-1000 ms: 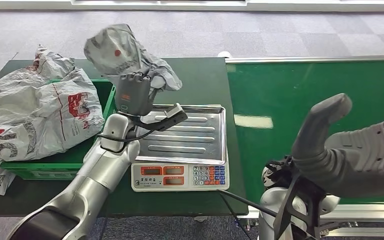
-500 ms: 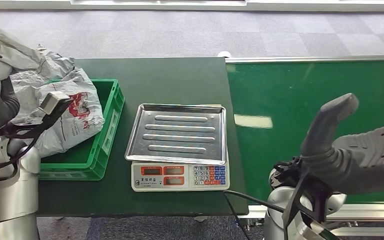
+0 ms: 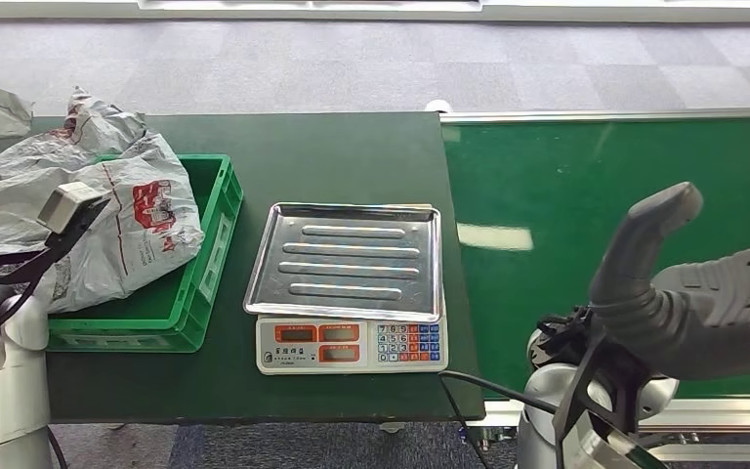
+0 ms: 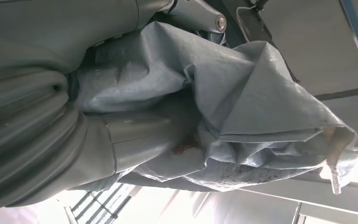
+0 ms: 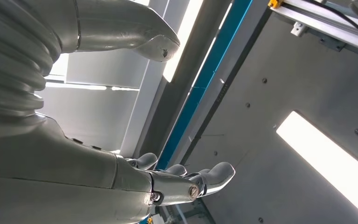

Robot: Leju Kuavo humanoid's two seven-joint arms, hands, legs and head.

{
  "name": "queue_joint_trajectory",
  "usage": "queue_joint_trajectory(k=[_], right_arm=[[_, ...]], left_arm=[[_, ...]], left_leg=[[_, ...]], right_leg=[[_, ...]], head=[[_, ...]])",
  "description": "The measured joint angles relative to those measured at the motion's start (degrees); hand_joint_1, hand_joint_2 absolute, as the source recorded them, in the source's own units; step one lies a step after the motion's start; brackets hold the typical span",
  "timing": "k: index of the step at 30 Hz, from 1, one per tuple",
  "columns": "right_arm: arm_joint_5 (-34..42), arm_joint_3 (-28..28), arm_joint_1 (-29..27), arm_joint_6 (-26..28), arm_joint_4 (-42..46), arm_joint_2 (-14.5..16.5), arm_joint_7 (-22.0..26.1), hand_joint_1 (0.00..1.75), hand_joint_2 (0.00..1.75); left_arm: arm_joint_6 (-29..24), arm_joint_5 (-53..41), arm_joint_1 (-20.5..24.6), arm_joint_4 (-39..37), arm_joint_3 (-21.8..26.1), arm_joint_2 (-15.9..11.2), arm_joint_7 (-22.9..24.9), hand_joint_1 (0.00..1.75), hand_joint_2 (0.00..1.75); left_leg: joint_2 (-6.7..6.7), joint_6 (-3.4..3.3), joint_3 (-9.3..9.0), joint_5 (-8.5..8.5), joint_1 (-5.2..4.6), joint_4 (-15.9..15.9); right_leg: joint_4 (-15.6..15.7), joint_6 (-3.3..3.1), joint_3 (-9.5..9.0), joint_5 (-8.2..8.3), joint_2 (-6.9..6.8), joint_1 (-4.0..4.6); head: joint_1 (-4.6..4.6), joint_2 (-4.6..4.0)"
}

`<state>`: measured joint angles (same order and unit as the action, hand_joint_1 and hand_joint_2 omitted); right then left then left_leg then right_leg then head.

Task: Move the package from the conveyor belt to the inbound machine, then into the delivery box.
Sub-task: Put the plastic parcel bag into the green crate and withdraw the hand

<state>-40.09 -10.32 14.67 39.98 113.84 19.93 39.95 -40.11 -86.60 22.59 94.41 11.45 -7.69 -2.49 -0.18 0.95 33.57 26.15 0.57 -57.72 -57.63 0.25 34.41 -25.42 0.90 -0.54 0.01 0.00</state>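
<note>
Robot hand (image 4: 51, 116) around grey package (image 4: 242, 107)

the scale (image 3: 352, 344) is showing a blue and red numeric keypad, its digits too small to read, and a small label of unreadable characters. the grey bag (image 3: 127, 220) in the green crate (image 3: 210, 264) is bearing red printing; no word is coming through legibly.

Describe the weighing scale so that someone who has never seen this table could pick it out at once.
Start at the dark green table, between the green crate of grey bags on one side and the bright green conveyor belt on the other. The weighing scale sits near the table's front edge. It alone carries a ribbed steel tray above a white panel with red displays and a coloured keypad.
</note>
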Motion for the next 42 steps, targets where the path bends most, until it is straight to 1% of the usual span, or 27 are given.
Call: queue_joint_trajectory(k=[1,2,3,4,5,6,7,8,9,10,11,12,14,17,22,29,32,37,38,39,40,41,42], right_arm=[[-0.02,0.07,-0.02,0.0,0.02,0.0,0.0,0.0,1.75],[-0.07,0.17,-0.04,0.0,0.07,0.0,0.0,0.0,1.75],[-0.15,0.32,-0.09,0.0,0.18,0.0,0.01,0.0,1.75],[-0.27,0.51,-0.16,0.0,0.34,0.0,0.01,0.0,1.75],[-0.4,0.72,-0.24,0.0,0.56,0.0,0.01,0.0,1.75],[-0.53,0.9,-0.32,0.0,0.82,0.0,0.01,0.0,1.75],[-0.66,1.05,-0.4,0.0,1.11,0.0,0.0,0.0,1.75],[-0.76,1.2,-0.47,0.0,1.4,0.0,0.0,0.0,1.75],[-0.88,1.32,-0.52,0.0,1.65,0.0,0.0,0.0,1.75],[-1.0,1.44,-0.56,0.0,1.84,0.0,0.0,0.0,1.75],[-1.13,1.54,-0.59,0.0,1.95,0.0,0.01,0.0,1.75],[-1.28,1.6,-0.6,0.0,2.02,0.0,0.02,0.0,1.75],[-1.57,1.7,-0.63,0.0,2.14,0.0,0.04,0.0,1.75],[-1.73,1.78,-0.65,0.0,2.26,-0.01,0.04,0.0,1.75],[-1.63,1.82,-0.66,0.0,2.27,-0.01,0.03,0.0,1.75],[-1.24,1.95,-0.68,0.0,2.27,-0.02,0.02,0.0,1.75],[-1.2,2.07,-0.69,0.0,2.27,-0.02,0.02,0.0,1.75],[-1.11,2.23,-0.72,0.0,2.27,-0.02,0.01,0.0,1.75],[-1.09,2.27,-0.72,0.0,2.27,-0.02,0.01,0.0,1.75],[-1.07,2.31,-0.73,0.0,2.27,-0.02,0.02,0.0,1.75],[-1.03,2.34,-0.75,0.0,2.27,-0.03,0.02,0.0,1.75],[-1.0,2.39,-0.77,0.0,2.26,-0.05,0.01,0.0,1.75],[-0.98,2.42,-0.79,0.0,2.24,-0.08,0.01,0.0,1.75]], left_arm=[[0.0,0.0,-0.06,0.0,0.35,-0.01,-0.7,1.75,1.75],[0.0,0.0,-0.17,-0.07,0.84,-0.06,-1.17,1.44,1.75],[0.0,0.0,-0.31,-0.34,1.35,-0.3,-1.01,1.0,1.75],[0.01,-0.01,-0.43,-1.0,1.76,-0.79,0.17,0.56,1.75],[0.03,-0.01,-0.37,-2.33,1.84,-1.68,2.79,0.13,1.31],[0.04,-0.02,-0.04,-4.25,1.31,-2.82,6.71,0.0,0.87],[0.09,-0.03,0.65,-7.01,0.04,-4.06,12.64,0.0,0.44],[0.12,-0.03,1.67,-10.23,-2.16,-5.29,19.57,0.0,0.0],[0.15,-0.04,2.77,-13.4,-5.23,-6.31,26.18,0.0,0.0],[0.17,-0.05,3.73,-16.31,-8.6,-7.19,31.61,0.0,0.0],[0.16,-0.05,4.38,-18.54,-11.91,-7.85,34.62,0.0,0.0],[0.16,-0.06,4.72,-20.2,-14.67,-8.33,35.79,0.0,0.0],[0.14,-0.07,5.03,-22.7,-18.32,-8.72,35.48,0.0,0.0],[0.13,-0.07,5.4,-25.34,-21.14,-8.77,33.93,0.0,0.0],[0.12,-0.07,5.44,-27.68,-22.98,-8.84,31.89,0.0,0.0],[0.11,-0.07,5.47,-29.29,-24.84,-9.09,31.71,0.0,0.0],[0.1,-0.07,5.45,-29.3,-24.91,-9.04,30.65,0.0,0.0],[0.07,-0.02,5.07,-27.23,-24.55,-8.37,26.42,0.0,0.0],[0.06,0.23,4.76,-26.22,-24.12,-7.98,24.45,0.0,0.0],[0.05,1.1,4.28,-24.64,-23.13,-7.06,20.8,0.0,0.0],[0.04,2.9,3.8,-22.68,-21.48,-5.46,15.32,0.0,0.0],[0.03,6.26,3.5,-20.65,-18.87,-3.08,7.52,0.0,0.44],[0.02,12.07,3.4,-18.75,-15.05,0.03,-3.13,0.0,0.87]], left_leg=[[0.0,0.0,0.0,0.0,0.0,0.0],[0.01,0.0,0.0,0.0,0.0,0.0],[0.01,0.0,0.0,0.0,0.0,0.0],[0.02,0.0,-0.01,0.01,0.0,0.0],[0.03,0.01,-0.03,0.0,-0.01,0.0],[0.04,0.02,-0.05,-0.01,-0.01,-0.01],[0.04,0.04,-0.06,-0.03,-0.01,-0.02],[0.02,0.06,-0.06,-0.05,0.0,-0.02],[-0.03,0.08,-0.05,-0.08,0.02,-0.02],[-0.07,0.09,-0.04,-0.1,0.03,-0.02],[-0.1,0.09,-0.03,-0.12,0.03,-0.02],[-0.07,0.09,-0.03,-0.13,0.03,-0.01],[0.1,0.08,-0.03,-0.13,0.01,-0.02],[0.21,0.07,-0.02,-0.11,-0.02,-0.02],[0.19,0.08,-0.01,-0.11,-0.01,-0.03],[0.2,0.08,-0.01,-0.11,0.0,-0.02],[0.2,0.08,-0.01,-0.12,0.0,-0.02],[0.18,0.08,0.01,-0.11,-0.01,-0.02],[0.18,0.08,0.01,-0.11,-0.01,-0.02],[0.18,0.08,0.02,-0.11,-0.01,-0.02],[0.15,0.07,0.05,-0.12,-0.02,-0.03],[0.09,0.06,0.09,-0.12,-0.02,-0.04],[0.04,0.05,0.12,-0.12,-0.02,-0.05]], right_leg=[[0.0,0.0,0.0,0.0,0.0,0.0],[0.0,0.0,0.01,0.0,0.01,0.0],[0.0,0.0,0.02,0.0,0.01,0.0],[0.0,0.0,0.05,0.0,0.02,0.0],[0.01,0.0,0.1,0.0,0.03,0.0],[0.02,0.0,0.17,0.0,0.03,0.0],[0.03,-0.01,0.21,0.0,0.03,0.01],[0.03,-0.01,0.2,0.0,0.01,0.02],[0.03,-0.02,0.15,0.01,-0.03,0.03],[0.02,-0.02,0.07,0.02,-0.06,0.04],[0.01,-0.03,0.02,0.05,-0.09,0.04],[0.0,-0.04,0.01,0.08,-0.08,0.04],[0.0,-0.04,0.07,0.17,0.06,0.0],[0.01,-0.02,0.12,0.19,0.15,-0.03],[0.02,-0.02,0.14,0.19,0.13,-0.02],[0.01,-0.02,0.15,0.19,0.12,0.01],[0.01,-0.02,0.15,0.19,0.12,0.0],[0.01,-0.02,0.14,0.19,0.1,-0.01],[0.01,-0.02,0.14,0.19,0.1,-0.01],[0.01,-0.02,0.15,0.19,0.11,-0.01],[0.02,-0.01,0.16,0.19,0.09,-0.01],[0.02,-0.01,0.17,0.19,0.06,-0.02],[0.03,0.0,0.17,0.19,0.02,-0.03]], head=[[0.01,0.0],[0.01,0.0],[0.01,0.0],[0.01,0.0],[0.01,0.0],[0.0,0.0],[0.0,0.0],[-0.01,0.0],[0.0,0.0],[0.01,0.0],[0.02,0.0],[0.03,0.0],[0.02,0.0],[0.02,0.0],[0.01,0.0],[0.01,0.0],[0.01,0.0],[0.01,0.0],[0.01,0.0],[0.0,0.0],[-0.01,0.0],[0.0,0.0],[0.02,0.0]])
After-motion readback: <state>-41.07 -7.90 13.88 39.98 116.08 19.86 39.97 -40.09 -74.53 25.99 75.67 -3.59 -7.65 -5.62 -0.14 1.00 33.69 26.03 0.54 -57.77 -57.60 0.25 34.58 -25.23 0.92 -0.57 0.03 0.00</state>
